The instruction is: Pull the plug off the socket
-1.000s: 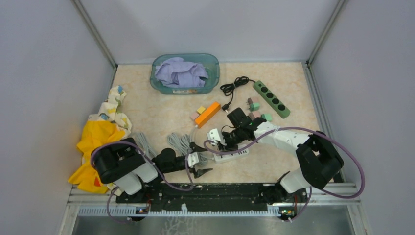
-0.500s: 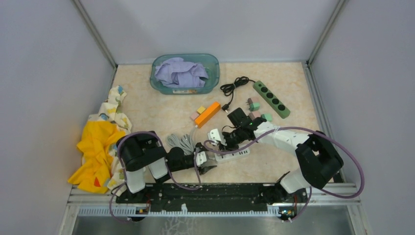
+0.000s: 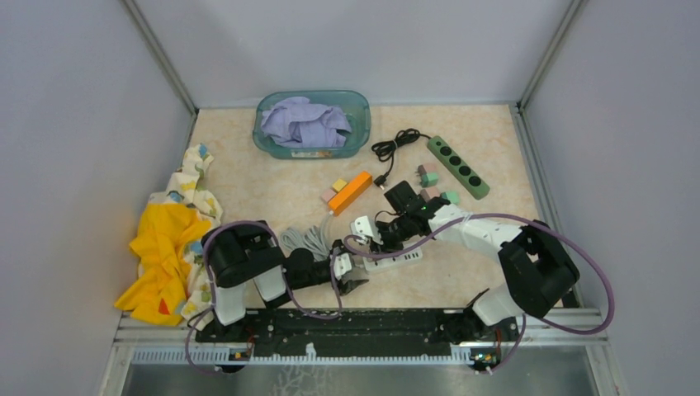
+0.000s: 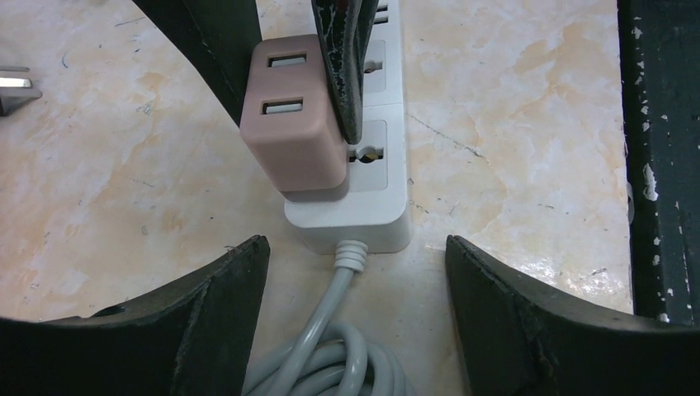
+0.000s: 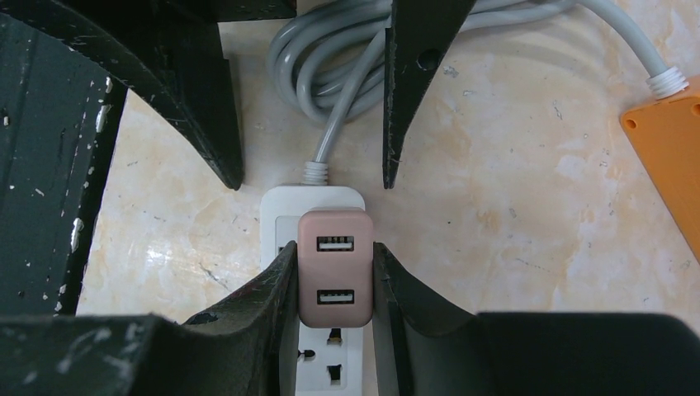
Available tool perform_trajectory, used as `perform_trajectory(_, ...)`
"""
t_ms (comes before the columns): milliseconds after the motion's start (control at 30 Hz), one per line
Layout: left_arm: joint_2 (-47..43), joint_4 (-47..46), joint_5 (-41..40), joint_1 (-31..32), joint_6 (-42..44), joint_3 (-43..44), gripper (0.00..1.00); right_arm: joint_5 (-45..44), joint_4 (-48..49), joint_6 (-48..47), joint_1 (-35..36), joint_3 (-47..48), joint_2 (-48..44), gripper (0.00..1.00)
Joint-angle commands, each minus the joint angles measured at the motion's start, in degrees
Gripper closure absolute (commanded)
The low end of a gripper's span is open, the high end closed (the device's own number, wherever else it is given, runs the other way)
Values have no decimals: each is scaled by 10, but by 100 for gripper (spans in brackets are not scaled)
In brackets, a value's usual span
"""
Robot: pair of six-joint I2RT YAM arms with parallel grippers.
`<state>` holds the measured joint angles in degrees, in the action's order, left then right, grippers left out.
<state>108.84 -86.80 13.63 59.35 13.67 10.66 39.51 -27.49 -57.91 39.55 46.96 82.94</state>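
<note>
1. Right wrist cam: the pink plug (image 5: 336, 268) has both its sides covered by the right gripper (image 5: 334, 252) fingers, and its pins are out of sight, so no idea how deep it sits.
2. Same cam: the white power strip (image 5: 312, 206) runs off the frame at 6 o'clock, and an orange block (image 5: 670, 136) gets chopped at 3.
3. Left wrist cam: the strip's far end vanishes at 12 o'clock behind those fingers, and the grey cable (image 4: 330, 363) coil is cut at 6.
4. Top cam: the plug is too tiny and buried under the gripper to make out.
</note>
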Motion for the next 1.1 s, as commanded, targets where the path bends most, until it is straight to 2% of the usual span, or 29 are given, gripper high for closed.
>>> perform_trajectory(0,-6,-149,-39,6,-41,-19,15,29,8,6,5,19,5,100)
perform_trajectory(100,-36,-111,-54,6,-39,-22,10,27,8,8,5,19,7,100)
perform_trajectory(133,-43,-95,-56,7,-37,-20,2,26,9,8,5,19,9,100)
perform_trajectory(167,-50,-82,-55,7,-36,-19,0,25,9,9,5,19,10,100)
perform_trajectory(467,-34,-75,-28,8,-49,-1,0,24,7,10,5,22,19,100)
perform_trajectory(700,-3,-84,-23,8,-65,24,7,28,8,10,5,22,19,100)
perform_trajectory(900,22,-91,-23,8,-74,32,18,29,8,10,5,22,19,100)
perform_trajectory(1067,35,-96,-21,8,-80,37,23,31,6,10,5,23,18,100)
